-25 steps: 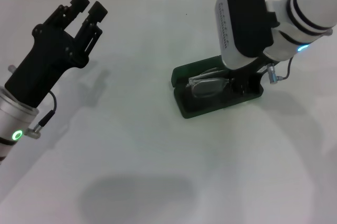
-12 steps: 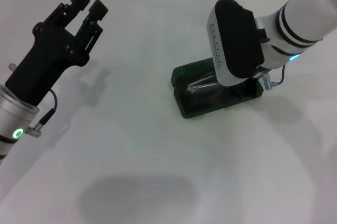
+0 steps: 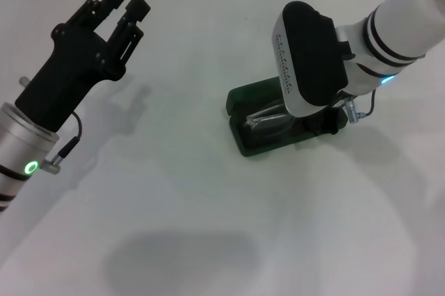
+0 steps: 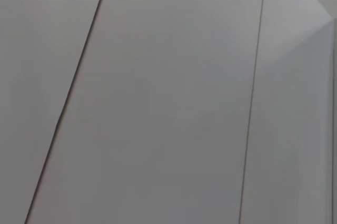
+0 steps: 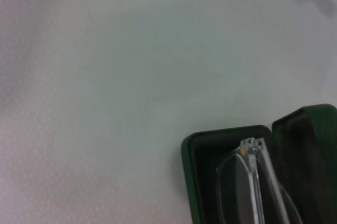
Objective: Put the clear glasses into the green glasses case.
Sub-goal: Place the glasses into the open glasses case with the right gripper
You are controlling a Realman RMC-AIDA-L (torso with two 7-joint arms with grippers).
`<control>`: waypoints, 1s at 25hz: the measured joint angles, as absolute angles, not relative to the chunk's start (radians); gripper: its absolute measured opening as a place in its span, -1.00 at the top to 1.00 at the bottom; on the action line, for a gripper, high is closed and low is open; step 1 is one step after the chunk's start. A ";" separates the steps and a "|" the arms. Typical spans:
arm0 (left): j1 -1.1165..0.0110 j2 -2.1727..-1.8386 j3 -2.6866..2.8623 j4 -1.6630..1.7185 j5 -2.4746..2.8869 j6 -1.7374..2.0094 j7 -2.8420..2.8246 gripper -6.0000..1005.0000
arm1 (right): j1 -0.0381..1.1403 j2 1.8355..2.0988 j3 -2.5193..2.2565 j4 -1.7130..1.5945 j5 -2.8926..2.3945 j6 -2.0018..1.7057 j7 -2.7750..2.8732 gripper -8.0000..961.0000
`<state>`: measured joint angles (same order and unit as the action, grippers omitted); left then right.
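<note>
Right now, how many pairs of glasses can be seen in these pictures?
1. The clear glasses lie inside the open green glasses case, under the right gripper on the white table. The right arm hides part of the case, so more there cannot be excluded.

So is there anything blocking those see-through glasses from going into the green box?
Nothing visible does. The clear glasses already lie inside the open green glasses case, with the right pincer's arm right above them. The left pincer is far off.

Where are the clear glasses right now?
The clear glasses lie inside the open green glasses case on the table's right side in the head view, directly beneath the right end effector.
</note>
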<state>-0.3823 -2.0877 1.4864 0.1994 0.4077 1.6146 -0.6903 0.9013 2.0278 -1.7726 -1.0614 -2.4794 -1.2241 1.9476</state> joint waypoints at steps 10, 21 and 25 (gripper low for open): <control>-0.390 -2.088 1.486 0.199 0.404 1.610 -0.690 0.00 | 0.898 2.028 -1.775 -1.061 -2.472 -1.223 1.945 0.73; -0.404 -2.089 1.486 0.199 0.402 1.588 -0.690 0.00 | 0.891 2.028 -1.809 -1.072 -2.475 -1.222 1.938 0.72; -0.405 -2.089 1.486 0.199 0.402 1.586 -0.690 -0.01 | 0.876 2.028 -1.811 -1.081 -2.478 -1.199 1.934 0.65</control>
<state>-0.4051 -2.0892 1.4864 0.1993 0.4017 1.5863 -0.6903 0.8758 2.0277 -1.8114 -1.0815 -2.4775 -1.1988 1.9337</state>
